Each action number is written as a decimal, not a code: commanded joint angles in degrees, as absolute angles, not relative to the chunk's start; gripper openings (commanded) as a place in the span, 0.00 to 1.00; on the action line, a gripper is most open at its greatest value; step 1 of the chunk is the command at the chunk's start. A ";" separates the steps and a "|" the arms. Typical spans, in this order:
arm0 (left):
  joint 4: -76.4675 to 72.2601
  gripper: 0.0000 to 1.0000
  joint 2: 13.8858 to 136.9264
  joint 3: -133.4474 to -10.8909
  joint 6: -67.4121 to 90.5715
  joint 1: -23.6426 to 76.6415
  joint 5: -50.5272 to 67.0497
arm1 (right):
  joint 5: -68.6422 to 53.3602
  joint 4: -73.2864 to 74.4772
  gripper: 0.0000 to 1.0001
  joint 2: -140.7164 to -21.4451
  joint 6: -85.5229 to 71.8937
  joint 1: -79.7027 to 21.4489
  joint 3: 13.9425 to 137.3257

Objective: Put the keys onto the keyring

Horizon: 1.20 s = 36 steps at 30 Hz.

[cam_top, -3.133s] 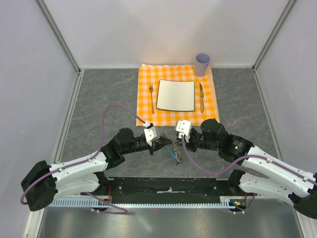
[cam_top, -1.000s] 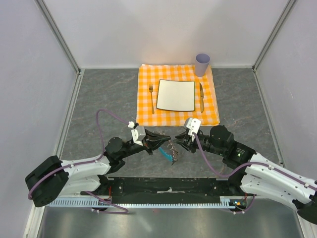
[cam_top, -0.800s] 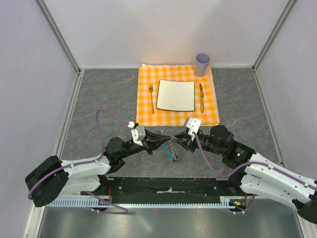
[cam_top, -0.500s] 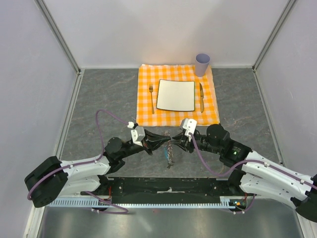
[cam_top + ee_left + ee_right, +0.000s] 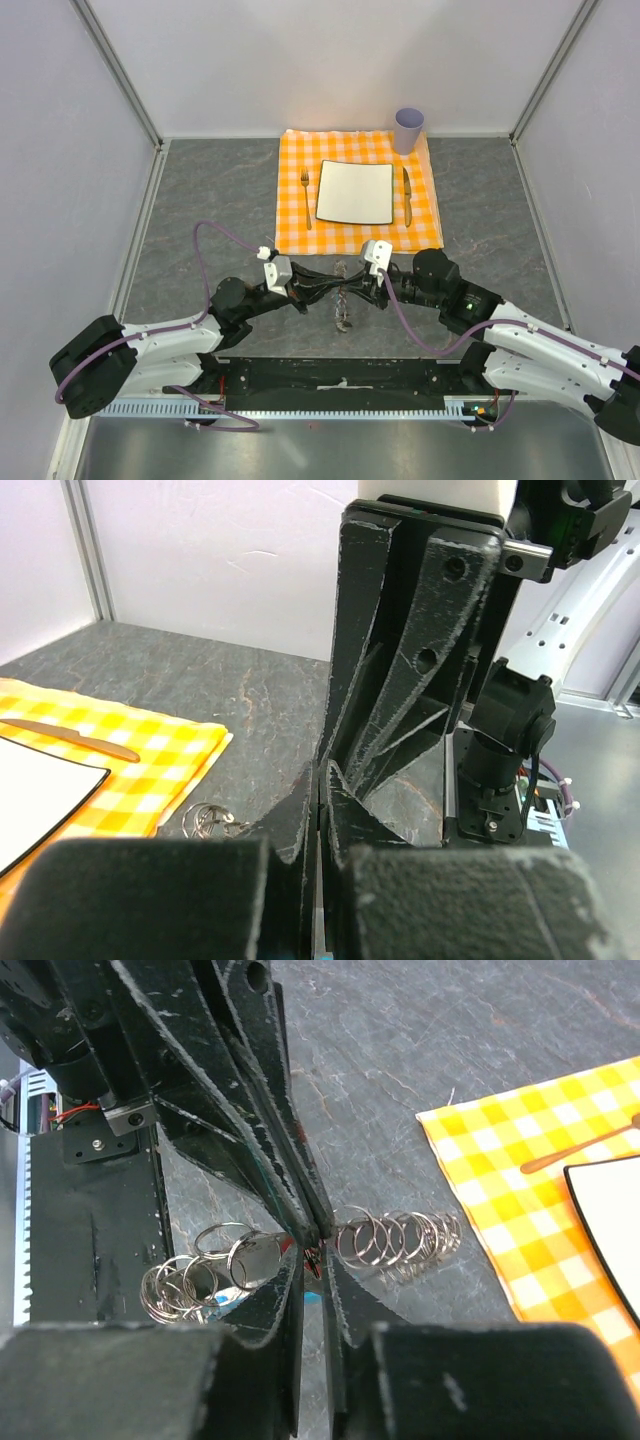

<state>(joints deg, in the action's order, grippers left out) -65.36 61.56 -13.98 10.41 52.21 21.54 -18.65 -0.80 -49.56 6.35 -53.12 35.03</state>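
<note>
Both grippers meet tip to tip just in front of the cloth. My left gripper (image 5: 336,284) (image 5: 322,780) is shut on a thin part of the keyring, and a sliver of blue shows deep between its fingers. The keyring (image 5: 343,305) (image 5: 400,1238) is a chain of silvery rings draped to both sides of the tips. Its rings (image 5: 205,820) hang above the table. My right gripper (image 5: 352,285) (image 5: 313,1250) has its jaws nearly together, with the red head of the key (image 5: 312,1260) between the tips. The blue tab (image 5: 312,1298) shows below.
An orange checked cloth (image 5: 295,215) lies just beyond the grippers. On it are a white square plate (image 5: 355,192), a fork (image 5: 306,198) and a knife (image 5: 407,195). A lilac cup (image 5: 408,130) stands at the back right. Pale walls enclose the table.
My right gripper moved left until its tips met the left gripper's. The ring chain now hangs straight over the table. The blue tab has dropped out of the top view.
</note>
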 commanded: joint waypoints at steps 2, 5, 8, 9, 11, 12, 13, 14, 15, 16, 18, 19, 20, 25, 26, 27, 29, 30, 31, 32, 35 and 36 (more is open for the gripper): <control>-72.07 0.02 60.03 -14.33 8.70 52.38 22.24 | -19.42 -4.04 0.00 -49.13 6.68 -52.91 36.39; -71.90 0.02 59.85 -14.06 8.62 52.38 21.62 | -19.34 -3.26 0.00 -48.69 6.94 -52.91 36.47; -71.54 0.02 59.59 -14.06 8.35 52.38 21.27 | -19.42 -2.38 0.00 -48.34 7.21 -52.91 36.47; -71.28 0.02 59.42 -14.24 8.26 52.47 21.01 | -19.95 -2.03 0.00 -48.60 7.12 -52.91 36.56; -70.75 0.02 59.15 -14.41 7.65 52.30 20.31 | -21.44 -0.36 0.00 -49.65 7.03 -52.91 37.17; -70.49 0.02 59.15 -14.41 7.47 52.38 19.43 | -23.45 -0.18 0.03 -50.09 6.60 -52.91 37.26; -70.58 0.02 59.15 -14.59 7.30 52.38 18.99 | -24.42 -0.18 0.06 -50.88 6.07 -52.82 37.27; -70.58 0.02 59.06 -14.59 7.29 52.30 18.55 | -25.30 -0.35 0.11 -51.15 5.11 -52.91 37.18; -71.01 0.02 59.32 -14.59 7.29 52.29 17.85 | -26.44 -0.44 0.14 -51.24 4.40 -52.91 37.09; -71.28 0.02 59.50 -14.59 7.29 52.29 17.58 | -26.63 -0.70 0.17 -51.07 3.87 -52.91 37.00; -72.24 0.02 60.03 -14.59 7.82 52.38 16.88 | -26.19 -1.32 0.21 -50.36 2.82 -52.91 36.48; -72.42 0.02 60.20 -14.59 7.82 52.38 16.88 | -25.67 -1.41 0.21 -49.67 2.81 -52.91 36.30; -72.51 0.02 60.38 -14.59 8.17 52.38 16.61 | -25.58 -1.41 0.23 -49.40 2.55 -52.91 36.12; -73.12 0.02 61.43 -14.85 8.79 52.30 16.08 | -27.59 -2.28 0.25 -50.44 1.41 -52.91 35.86; -73.21 0.02 61.44 -14.94 8.96 52.38 16.08 | -28.55 -3.24 0.25 -50.71 1.23 -52.91 35.60; -73.47 0.02 61.61 -14.94 9.14 52.38 16.08 | -29.00 -3.86 0.26 -50.97 0.45 -52.91 35.42; -73.83 0.02 61.79 -15.03 9.40 52.38 16.35 | -30.40 -4.92 0.26 -51.76 0.18 -52.91 35.33; -73.74 0.02 61.70 -15.12 9.40 52.38 16.35 | -30.76 -4.83 0.26 -52.03 0.09 -53.00 35.42; -73.83 0.02 61.70 -15.03 9.49 52.38 16.43 | -30.85 -4.49 0.27 -52.21 0.09 -53.00 35.59; -74.00 0.02 61.70 -15.03 9.49 52.38 16.44 | -30.94 -3.53 0.27 -52.21 0.26 -53.00 35.94; -74.62 0.02 61.26 -14.59 9.32 52.38 16.35 | -30.76 -0.11 0.33 -51.42 1.75 -53.00 37.43; -74.53 0.02 61.17 -14.42 9.23 52.38 16.35 | -30.15 1.91 0.34 -51.16 2.37 -53.00 37.88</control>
<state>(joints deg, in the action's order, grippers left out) -66.70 61.60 -13.63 9.78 52.51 19.53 -24.53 -1.61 -51.70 2.07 -51.90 35.18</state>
